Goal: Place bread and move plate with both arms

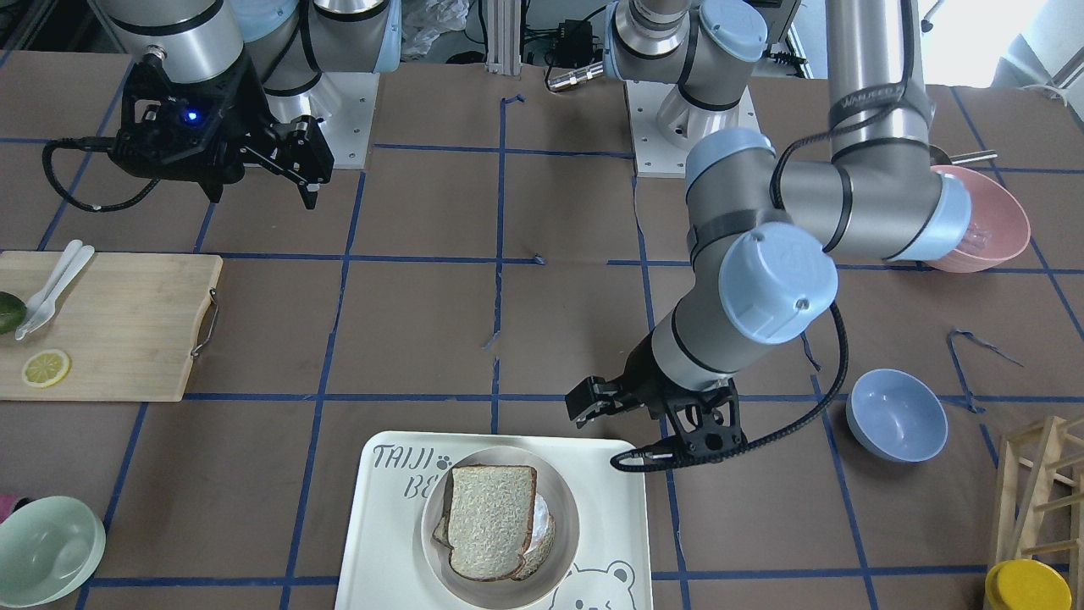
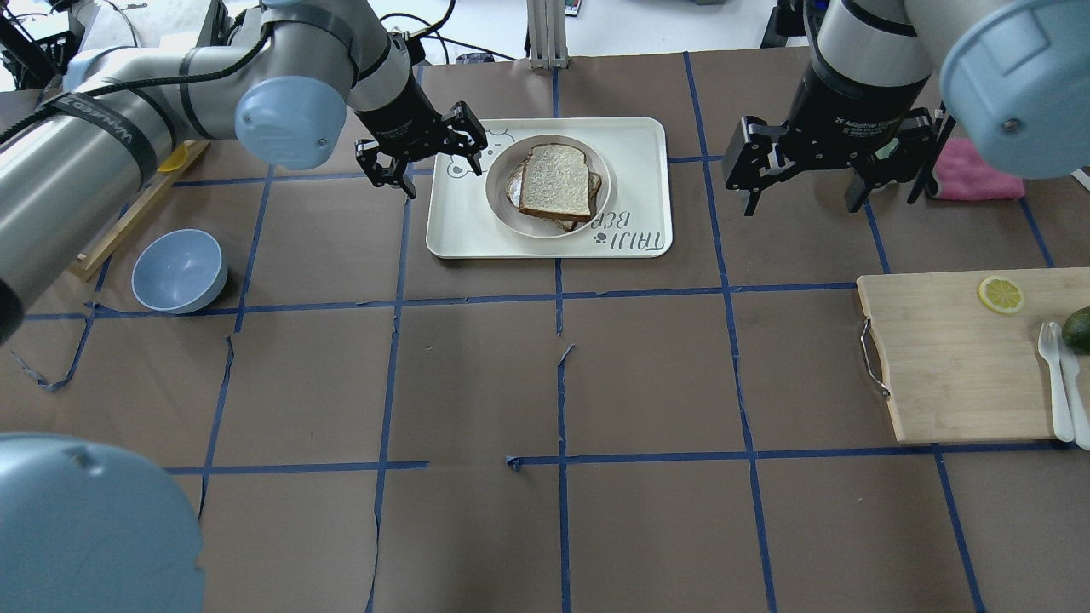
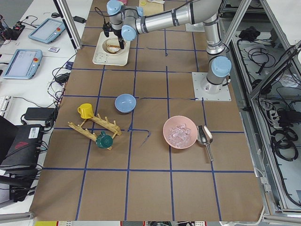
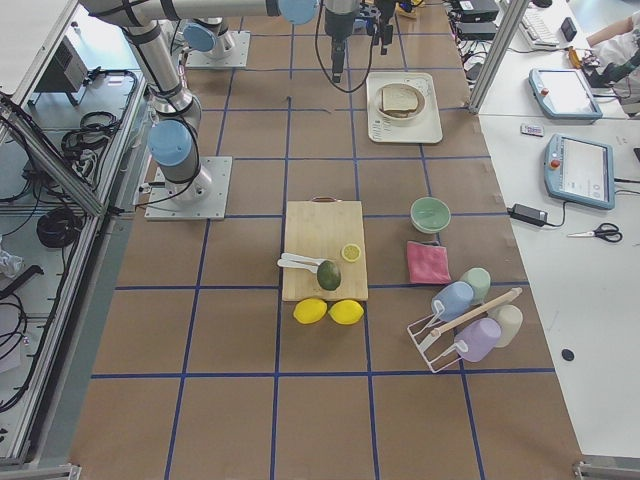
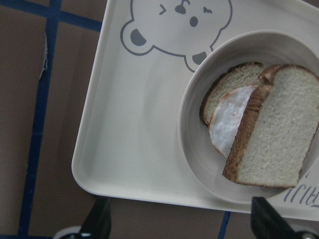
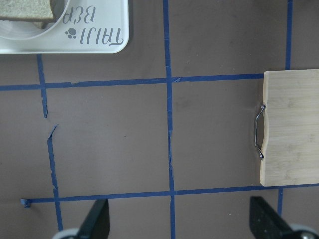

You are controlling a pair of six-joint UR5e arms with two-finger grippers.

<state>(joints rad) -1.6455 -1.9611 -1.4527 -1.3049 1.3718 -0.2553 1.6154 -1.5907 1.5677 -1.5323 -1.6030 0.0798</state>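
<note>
Seems past placing, with bread (image 2: 555,179) on the plate (image 2: 496,192) just beside the wide, empty left gripper (image 2: 440,176), well apart from the wide, empty right gripper (image 2: 800,204); calls next for drawing the left gripper back from the tray.

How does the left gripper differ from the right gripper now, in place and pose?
The left gripper is at the edge of the tray, near the plate with the bread; the right gripper is over bare table, apart from the tray. The left gripper sits slightly askew to the blue tape lines; the right gripper is square to them. Both are open and empty.
</note>
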